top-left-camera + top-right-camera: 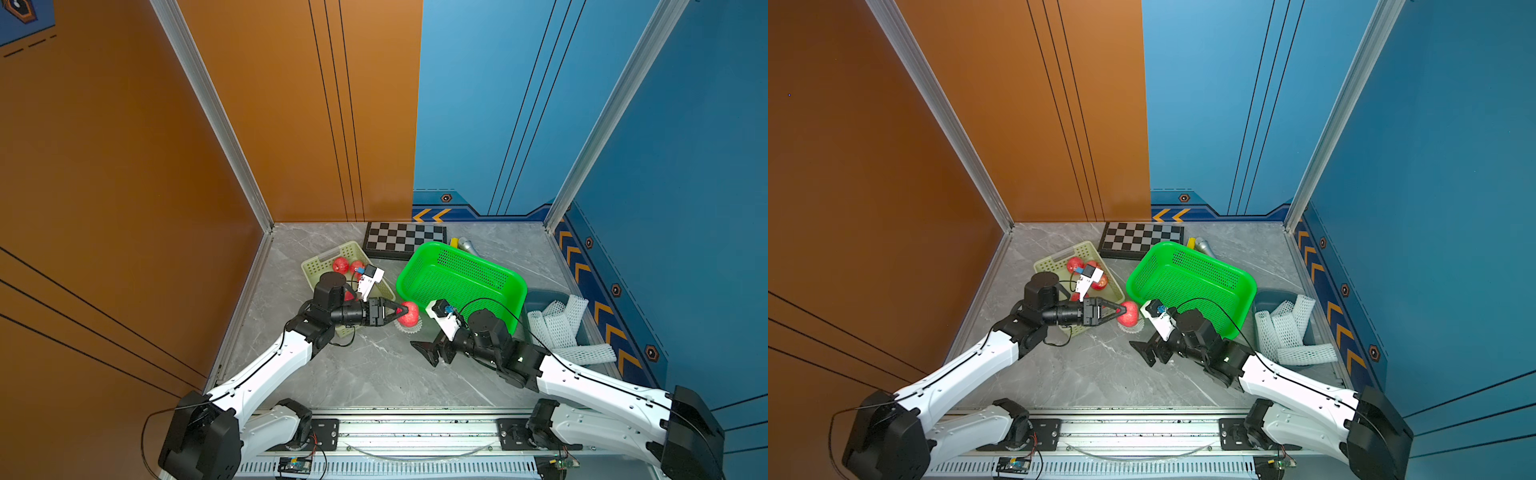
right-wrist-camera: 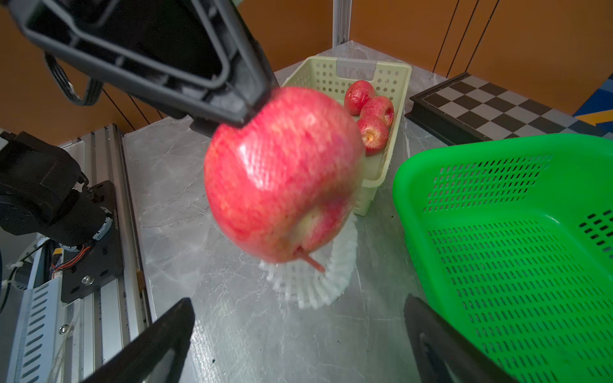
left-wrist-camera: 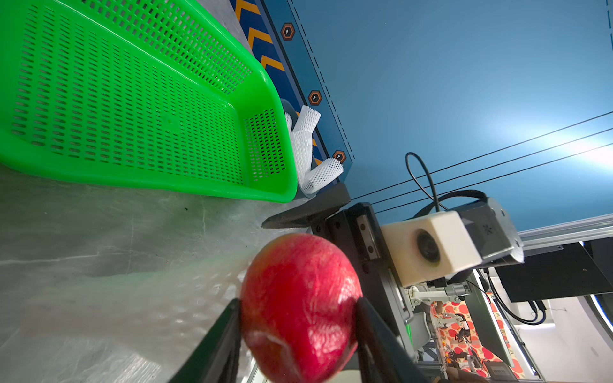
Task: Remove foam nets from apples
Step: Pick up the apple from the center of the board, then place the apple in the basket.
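We hold a bare apple (image 1: 410, 312) clamped in the left end effector (image 1: 399, 311). Its net (image 2: 315, 282) lies on the worktop directly beneath. The right end effector (image 1: 427, 353) stands wide and empty, near that net. We judge stripping done. Next, set the apple in the beige basket (image 1: 320, 259) behind the left end effector.

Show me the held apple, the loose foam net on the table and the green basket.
held apple (image 2: 282, 172), right wrist view, red side
loose foam net (image 2: 318, 288), right wrist view, ribbed white edge
green basket (image 2: 497, 142), right wrist view, rim
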You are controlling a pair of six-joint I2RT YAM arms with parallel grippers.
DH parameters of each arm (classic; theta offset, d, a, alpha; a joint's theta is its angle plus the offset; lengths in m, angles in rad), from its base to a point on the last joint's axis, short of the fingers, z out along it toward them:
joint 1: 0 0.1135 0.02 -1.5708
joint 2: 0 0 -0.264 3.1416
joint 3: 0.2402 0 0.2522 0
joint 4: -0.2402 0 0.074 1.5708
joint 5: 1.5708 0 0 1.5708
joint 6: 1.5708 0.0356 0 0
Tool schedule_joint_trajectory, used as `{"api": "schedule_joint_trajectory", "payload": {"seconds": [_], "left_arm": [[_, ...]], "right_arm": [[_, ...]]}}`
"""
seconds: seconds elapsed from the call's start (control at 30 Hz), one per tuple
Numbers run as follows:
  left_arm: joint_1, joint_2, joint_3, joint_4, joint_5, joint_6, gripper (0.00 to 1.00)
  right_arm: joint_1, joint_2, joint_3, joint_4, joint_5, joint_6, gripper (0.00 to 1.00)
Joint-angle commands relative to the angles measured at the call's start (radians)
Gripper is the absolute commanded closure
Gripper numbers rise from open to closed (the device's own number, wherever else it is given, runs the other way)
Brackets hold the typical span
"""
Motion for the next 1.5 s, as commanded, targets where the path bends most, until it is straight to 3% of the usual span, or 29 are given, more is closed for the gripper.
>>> {"api": "schedule_joint_trajectory", "payload": {"seconds": [0.0, 0.2, 0.3, 0.43, 0.53, 0.6, 0.67, 0.87, 1.03, 1.23, 1.47], "left_arm": [[-0.026, 0.018, 0.002, 0.015, 0.05, 0.021, 0.46], [-0.064, 0.039, 0.011, 0.015, 0.07, 0.033, 0.46], [-0.074, 0.05, 0.016, 0.016, 0.079, 0.036, 0.45], [-0.074, 0.052, 0.016, 0.016, 0.075, 0.038, 0.43], [-0.068, 0.051, 0.017, 0.015, 0.063, 0.039, 0.28], [-0.061, 0.05, 0.016, 0.016, 0.052, 0.037, 0.16], [-0.053, 0.05, 0.017, 0.015, 0.046, 0.037, 0.02], [0.021, 0.011, 0.01, -0.01, 0.009, 0.03, 0.02], [0.102, -0.06, 0.007, -0.087, 0.014, 0.051, 0.02], [0.246, -0.201, 0.008, -0.236, -0.016, 0.088, 0.02], [0.485, -0.357, 0.068, -0.495, 0.0, 0.154, 0.02]], "right_arm": [[-0.005, 0.014, 0.045, 0.052, 0.007, -0.017, 0.0], [-0.014, 0.032, 0.064, 0.066, 0.009, -0.038, 0.0], [-0.017, 0.04, 0.071, 0.074, -0.008, -0.039, 0.07], [-0.021, 0.038, 0.079, 0.06, -0.031, -0.041, 0.29], [-0.031, 0.031, 0.079, 0.041, -0.04, -0.043, 0.5], [-0.04, 0.022, 0.073, 0.039, -0.047, -0.038, 0.55], [-0.055, 0.015, 0.07, 0.036, -0.057, -0.031, 0.56], [-0.097, 0.027, 0.084, 0.029, -0.089, -0.028, 0.56], [-0.144, 0.122, 0.157, 0.057, -0.107, -0.012, 0.54], [-0.175, 0.37, 0.359, 0.034, -0.155, 0.014, 0.54], [-0.161, 0.731, 0.642, 0.027, -0.226, 0.077, 0.5]]}}
